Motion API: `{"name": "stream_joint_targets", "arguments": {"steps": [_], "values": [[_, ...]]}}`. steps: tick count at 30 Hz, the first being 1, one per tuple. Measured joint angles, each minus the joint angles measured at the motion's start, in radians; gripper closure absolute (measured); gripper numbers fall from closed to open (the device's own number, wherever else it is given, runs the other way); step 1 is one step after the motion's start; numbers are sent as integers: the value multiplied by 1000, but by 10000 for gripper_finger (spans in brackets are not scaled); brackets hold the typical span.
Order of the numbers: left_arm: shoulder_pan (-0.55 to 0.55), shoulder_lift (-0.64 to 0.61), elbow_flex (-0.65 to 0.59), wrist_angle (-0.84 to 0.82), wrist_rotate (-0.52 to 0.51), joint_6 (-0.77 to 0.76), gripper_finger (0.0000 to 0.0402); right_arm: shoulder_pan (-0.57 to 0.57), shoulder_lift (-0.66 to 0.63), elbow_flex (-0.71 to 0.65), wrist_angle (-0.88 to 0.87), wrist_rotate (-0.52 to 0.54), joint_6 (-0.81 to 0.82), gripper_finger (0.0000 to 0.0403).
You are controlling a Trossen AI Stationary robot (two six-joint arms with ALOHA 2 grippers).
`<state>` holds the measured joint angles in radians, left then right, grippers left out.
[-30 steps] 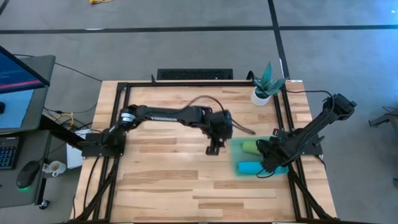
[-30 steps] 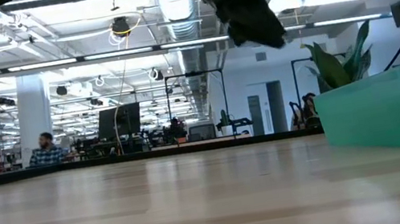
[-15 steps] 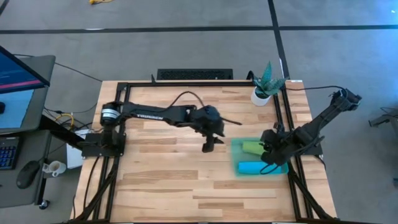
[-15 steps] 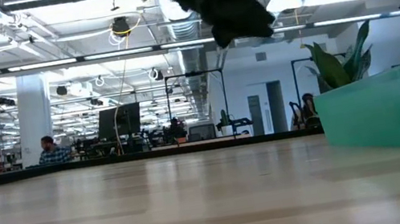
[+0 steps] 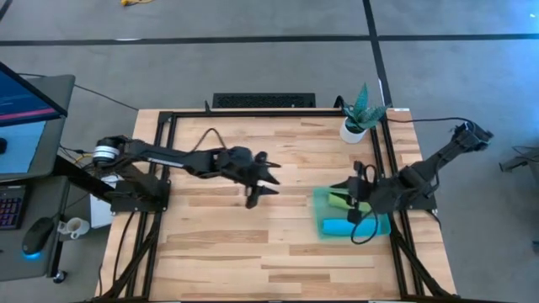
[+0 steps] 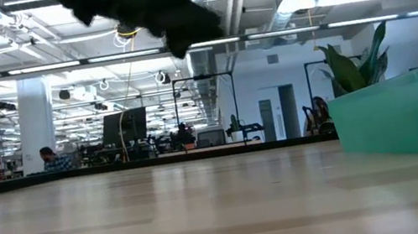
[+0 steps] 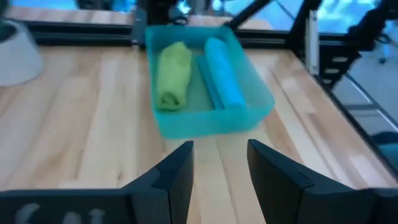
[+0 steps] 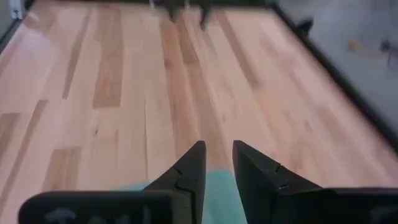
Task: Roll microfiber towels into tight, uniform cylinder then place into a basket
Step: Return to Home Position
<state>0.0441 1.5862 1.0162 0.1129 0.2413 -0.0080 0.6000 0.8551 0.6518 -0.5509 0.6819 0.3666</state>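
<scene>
The teal basket [image 5: 376,225] stands on the right half of the table. Two rolled microfiber towels lie side by side in it, the lime green towel [image 7: 173,73] on the far side and the sky blue towel [image 7: 221,79] on the near side. My left gripper [image 7: 220,163] hangs open over bare wood to the left of the basket [image 7: 205,121], pointing at it, with nothing between its fingers. My right gripper [image 8: 216,163] hovers above the basket's left part. It points toward the table's left and has a narrow empty gap between its fingers.
A potted plant [image 5: 360,114] in a white pot stands at the far right corner. Black frame rails [image 5: 168,114] run along the table's edges. Bare wood lies left of and in front of the basket. Beyond the table is an open room with desks and people.
My left gripper has drawn back from beside the basket toward the table's left edge and now points more level. My right gripper has risen out of the basket and tipped up from pointing steeply down. Both rolled towels have stayed in the basket.
</scene>
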Motion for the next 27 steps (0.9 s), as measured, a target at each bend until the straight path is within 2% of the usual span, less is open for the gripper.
{"name": "stream_joint_targets", "arguments": {"steps": [5,8,11,17,20,27], "values": [[1,-148,-173,24,-26,-38,260,-74,-1,0,155,-35,-283,300],[-5,-257,-282,73,-93,-69,260,-138,-19,0,168,-72,-385,300],[-8,-378,-405,144,-168,-95,260,-211,-50,0,148,-91,-402,300],[-19,-630,-636,239,-234,-132,260,-326,-150,-28,130,-231,-404,300],[-24,-764,-727,236,-270,-151,260,-355,-210,-78,140,-258,-373,300],[-45,-1047,-885,238,-258,-176,260,-339,-324,-249,288,-263,-323,301]]}}
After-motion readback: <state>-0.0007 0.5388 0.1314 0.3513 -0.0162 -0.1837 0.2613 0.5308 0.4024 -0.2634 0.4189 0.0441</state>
